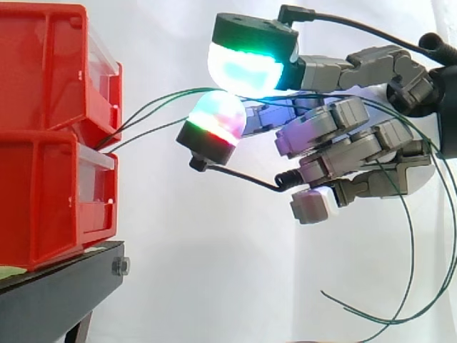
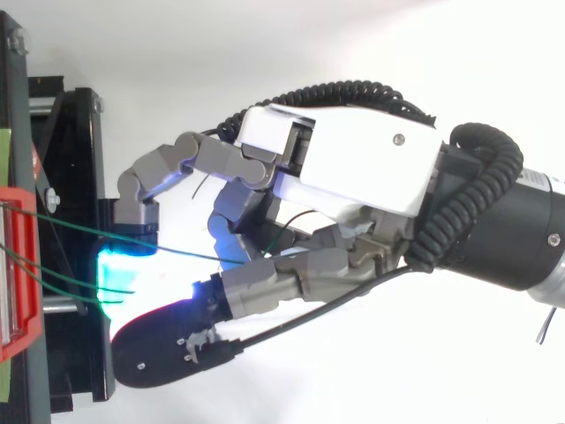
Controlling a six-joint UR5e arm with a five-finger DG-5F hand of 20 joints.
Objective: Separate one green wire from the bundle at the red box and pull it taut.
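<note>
Side view: your hand (image 1: pixel 357 143) is hovering right of the red box (image 1: pixel 43 193), with two glowing pads (image 1: pixel 246 68) pinching a green wire (image 1: pixel 178 92) that is coming out of the box. Slack strands (image 1: pixel 413 246) are hanging below the wrist.

Top view: that wire is running nearly straight from the box into the curled fingers. The other bundle wires (image 2: pixel 115 289) are sagging beside it.
</note>
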